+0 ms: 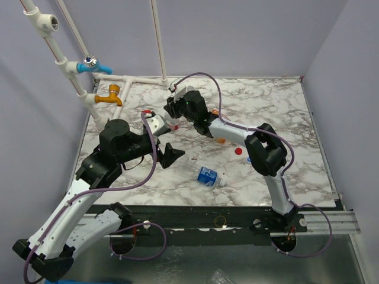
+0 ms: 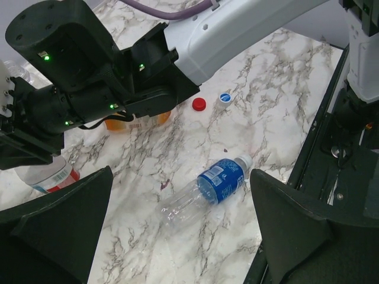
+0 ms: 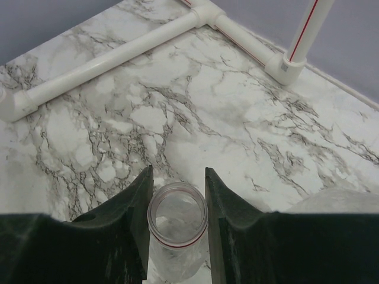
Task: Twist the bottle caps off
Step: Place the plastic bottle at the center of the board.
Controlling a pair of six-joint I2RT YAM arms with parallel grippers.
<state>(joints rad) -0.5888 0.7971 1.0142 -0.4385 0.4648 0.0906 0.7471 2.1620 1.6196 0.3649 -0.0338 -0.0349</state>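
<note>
Top external view: the blue-labelled bottle lies on its side on the marble table. A red cap sits loose just beyond it to the right, touching no bottle. The left gripper hangs just left of the bottle. The right gripper reaches out nearly level well beyond the bottle, toward the back left. This view does not show how either pair of jaws stands. Left wrist view: the left jaws are spread wide and hold nothing, and the blue-labelled bottle lies on the table between them. The bottle's neck end is whitish and looks still capped, though it is too small to be sure. Beyond the bottle, a blue-and-white cap rests loose just beside the red one. Farther back and to the left, an orange bottle is mostly hidden under the right arm, and its top cannot be seen. The red-labelled bottle stands left of the blue-labelled one, under the right gripper. Right wrist view: the right jaws press on either side of that standing bottle's neck, which has a red ring, an open mouth and no cap. Two caps are therefore off. The blue-labelled bottle probably remains to be done, and the state of the orange bottle cannot be judged.
</note>
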